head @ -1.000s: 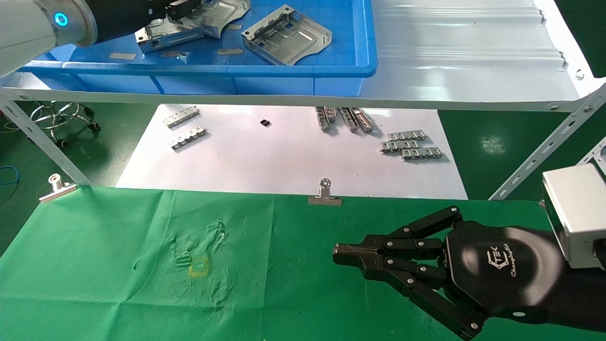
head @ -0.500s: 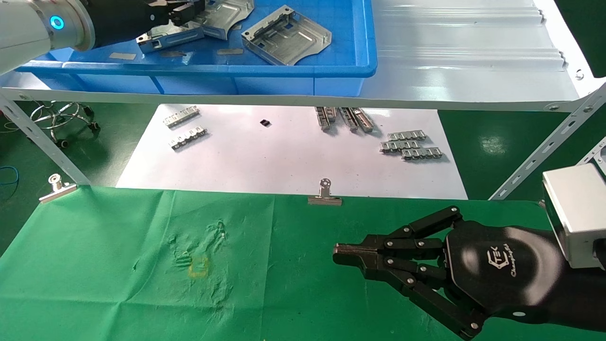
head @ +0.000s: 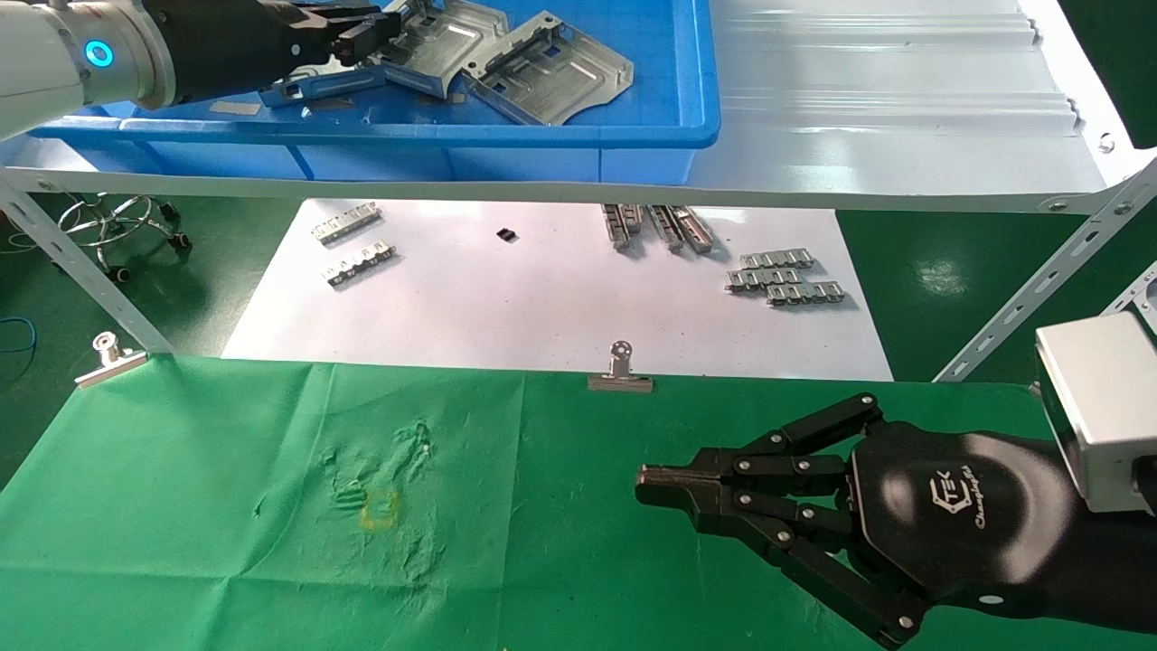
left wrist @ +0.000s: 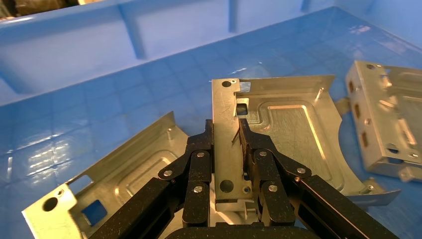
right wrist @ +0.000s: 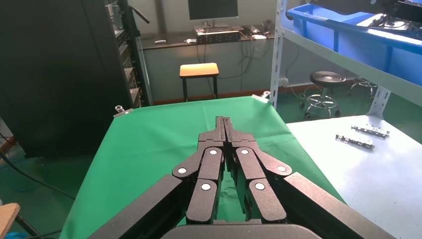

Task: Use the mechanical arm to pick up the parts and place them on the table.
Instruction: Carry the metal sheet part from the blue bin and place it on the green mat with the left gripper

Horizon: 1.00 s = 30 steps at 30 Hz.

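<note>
Three shiny parts (head: 551,68) are seen in the blue bin (head: 578,136) on the white shelf (head: 904,117). One part (left wrist: 229,144) is pinched by its upright rim between the closed fingers of the left gripper (left wrist: 227,149). The right gripper (head: 655,479) is held over the green table (head: 226,506), its fingers pressed together on nothing.

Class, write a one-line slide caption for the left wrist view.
Left gripper fingers clamp the folded rim of a shiny silver stamped sheet-metal plate inside the blue plastic bin.

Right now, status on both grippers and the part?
Left gripper shut on part in blue bin. Right gripper shut, empty, over table. Other parts crowd close.
</note>
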Each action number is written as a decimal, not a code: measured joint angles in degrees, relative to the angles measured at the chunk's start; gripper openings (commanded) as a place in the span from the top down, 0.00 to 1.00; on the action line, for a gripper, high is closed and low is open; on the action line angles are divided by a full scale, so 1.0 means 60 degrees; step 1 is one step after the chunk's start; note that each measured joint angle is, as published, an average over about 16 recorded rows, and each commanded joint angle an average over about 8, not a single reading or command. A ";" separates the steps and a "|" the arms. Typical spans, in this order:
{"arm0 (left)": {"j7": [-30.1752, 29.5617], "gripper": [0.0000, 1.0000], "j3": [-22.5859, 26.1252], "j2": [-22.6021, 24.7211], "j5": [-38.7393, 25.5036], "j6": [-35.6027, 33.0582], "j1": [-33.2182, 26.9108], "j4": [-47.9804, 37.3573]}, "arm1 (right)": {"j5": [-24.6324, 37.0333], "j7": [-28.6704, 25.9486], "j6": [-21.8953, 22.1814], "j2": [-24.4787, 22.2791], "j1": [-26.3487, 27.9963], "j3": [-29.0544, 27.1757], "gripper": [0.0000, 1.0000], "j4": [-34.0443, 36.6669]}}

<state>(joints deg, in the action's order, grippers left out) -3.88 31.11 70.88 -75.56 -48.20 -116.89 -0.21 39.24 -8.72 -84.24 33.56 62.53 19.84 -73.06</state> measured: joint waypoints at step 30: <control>0.2500 1.00 -0.0884 -0.2111 0.1391 -0.5129 0.0158 0.1101 | -0.0004 0.0003 0.0002 -0.0002 0.0001 0.0005 1.00 0.0000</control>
<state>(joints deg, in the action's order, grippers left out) 11.12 25.81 58.22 -67.21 -78.98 -115.94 6.40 39.22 -8.70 -84.22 33.55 62.54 19.87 -73.06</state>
